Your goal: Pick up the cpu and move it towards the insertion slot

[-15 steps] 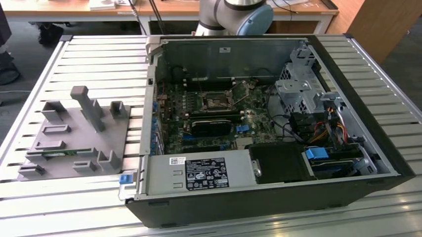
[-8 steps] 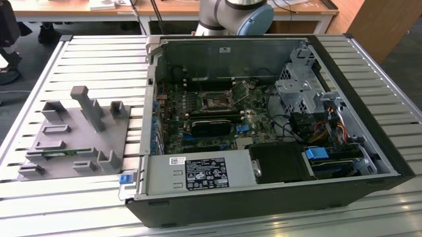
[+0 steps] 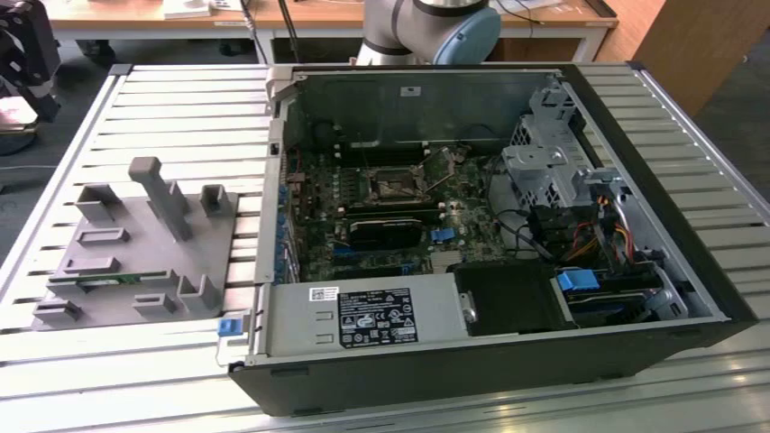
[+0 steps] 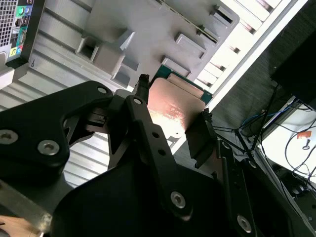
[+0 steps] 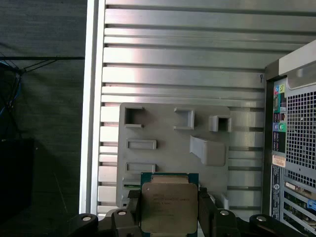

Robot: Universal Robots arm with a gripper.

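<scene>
In both wrist views the cpu (image 5: 169, 210) (image 4: 175, 108), a flat square chip with a shiny metal lid and a green edge, sits between the two black fingers of my gripper (image 5: 169, 203) (image 4: 174, 98). The fingers (image 5: 132, 207) press on its opposite sides, so the gripper is shut on it. The chip hangs higher than the grey plastic fixture (image 5: 173, 148), off to its left in the exterior view. In the exterior view the insertion slot (image 3: 391, 185), a square socket with a silvery frame and dark centre, lies on the motherboard inside the open computer case (image 3: 626, 361).
The grey fixture (image 3: 132, 244) with upright blocks stands on the slatted metal table (image 3: 180, 99) at the exterior view's left of the case. A black heatsink block (image 3: 385, 233) sits just in front of the socket. Cables and drive cages (image 3: 554, 171) crowd the case's right side. The arm's base (image 3: 427, 27) stands behind the case.
</scene>
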